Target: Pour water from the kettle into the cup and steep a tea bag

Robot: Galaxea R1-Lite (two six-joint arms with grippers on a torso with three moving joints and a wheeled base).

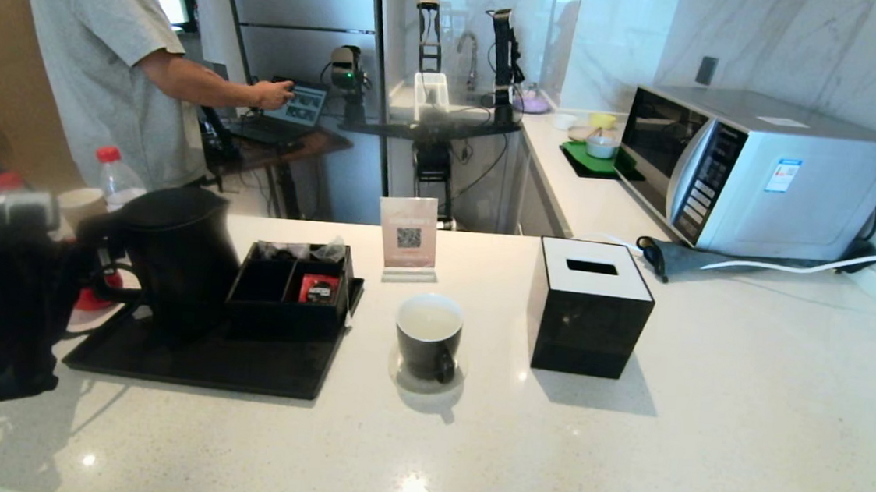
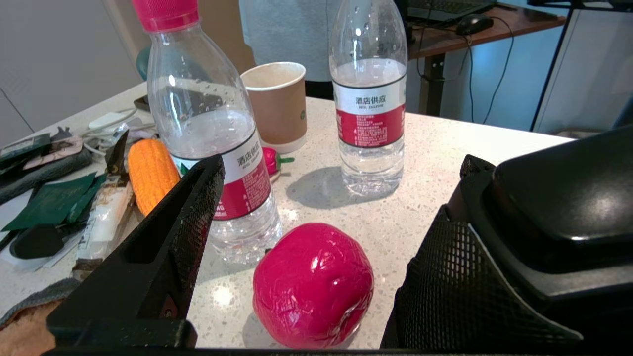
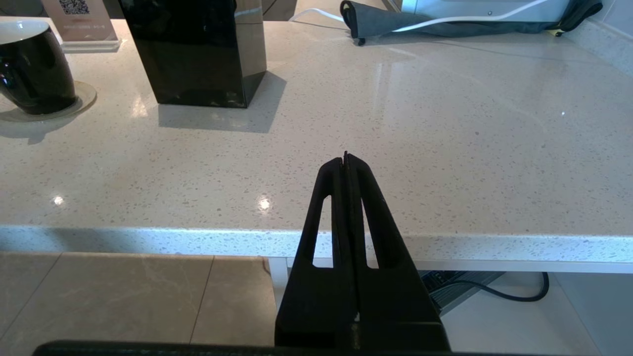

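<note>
The matte black kettle [image 1: 171, 256] stands on the left of a black tray [image 1: 202, 364]; in the left wrist view its lid and body [image 2: 564, 207] fill one side. My left gripper [image 2: 329, 193] is open at the kettle's handle side, one finger [image 2: 460, 282] close against the kettle, the other finger [image 2: 168, 237] in front of a bottle. Nothing is held. The black cup [image 1: 428, 335], white inside, sits on a saucer right of the tray, also in the right wrist view [image 3: 32, 69]. A red tea bag packet [image 1: 319, 289] lies in the organiser. My right gripper [image 3: 345, 158] is shut, empty, over the counter's front edge. Any water in the kettle is hidden.
A red apple [image 2: 312, 284], two red-capped bottles [image 2: 212, 148] [image 2: 368, 99], a paper cup [image 2: 277, 104] and a toy corn cob [image 2: 151, 173] crowd the counter left of the kettle. A black tissue box [image 1: 590, 305], QR sign [image 1: 407, 236] and microwave [image 1: 757, 169] stand to the right. A person [image 1: 109, 56] is behind.
</note>
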